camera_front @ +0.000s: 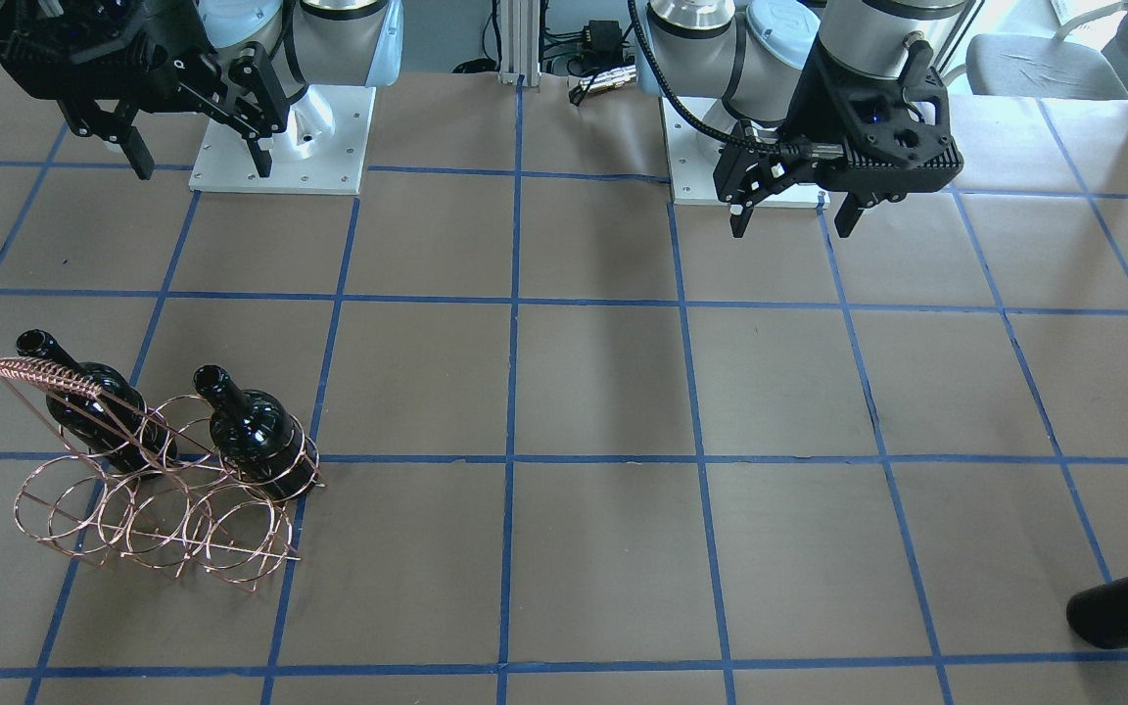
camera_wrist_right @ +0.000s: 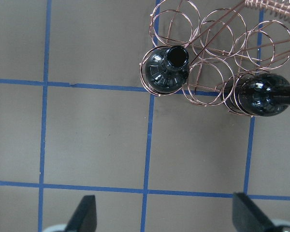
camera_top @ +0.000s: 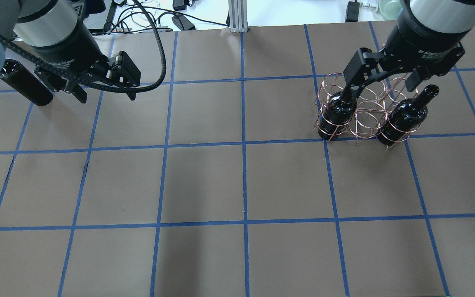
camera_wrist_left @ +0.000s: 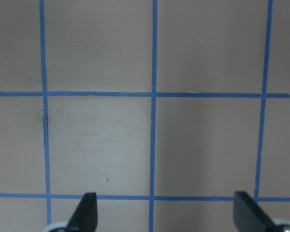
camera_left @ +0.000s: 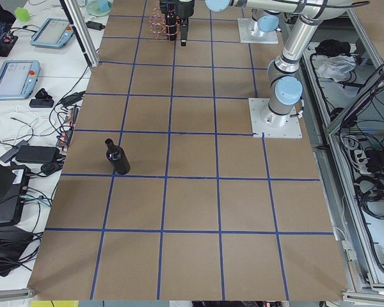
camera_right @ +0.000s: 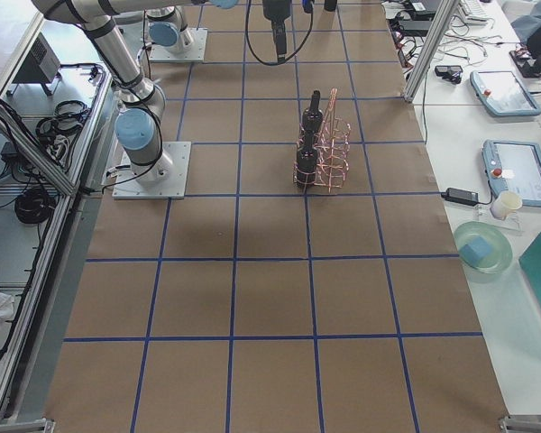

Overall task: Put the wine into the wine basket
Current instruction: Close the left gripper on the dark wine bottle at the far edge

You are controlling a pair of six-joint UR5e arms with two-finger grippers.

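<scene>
Left gripper (camera_top: 105,94): fingers apart, nothing between them, hanging over the brown table (camera_top: 204,185) with its blue tape (camera_top: 244,177) grid. Right gripper (camera_top: 382,84): likewise spread wide and empty, high above the table by the basket (camera_top: 365,117), touching nothing. Wine (camera_left: 117,158): upright on the table at the robot's left, toward the edge away from the arm bases, clear of the left gripper, well apart from the basket. Basket: upright at the robot's right, coil-wrapped handle (camera_front: 30,370) on top. End rings of the row nearer the robot: bottle (camera_top: 336,113) in one, second bottle (camera_top: 402,117) in the other, both upright.
</scene>
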